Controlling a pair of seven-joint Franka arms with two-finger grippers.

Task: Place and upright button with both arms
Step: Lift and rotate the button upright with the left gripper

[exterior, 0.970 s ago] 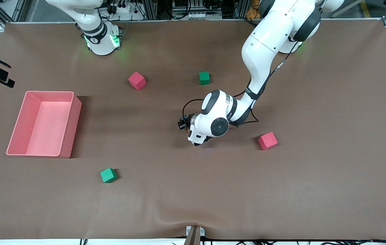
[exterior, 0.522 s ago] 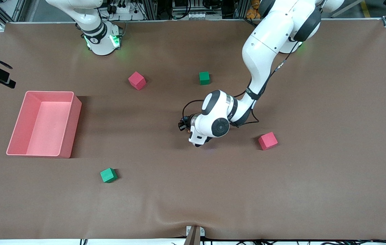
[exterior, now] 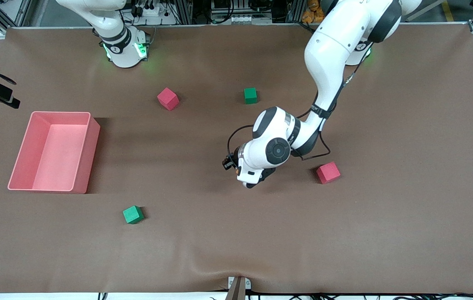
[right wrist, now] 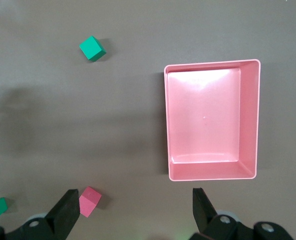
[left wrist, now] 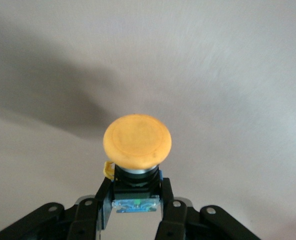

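The button has a round orange cap on a black and blue body. My left gripper is shut on its body, with the cap sticking out past the fingertips. In the front view the left gripper hangs low over the middle of the brown table, mostly hidden under the left arm's white wrist. My right gripper is open and empty, high above the table's right-arm end. It is at the left edge of the front view, where the right arm's base also shows.
A pink bin stands at the right arm's end and also shows in the right wrist view. Pink cubes and green cubes lie scattered on the table.
The left arm has shifted a little toward the front camera, carrying the button with it. Cubes and bin have not moved.
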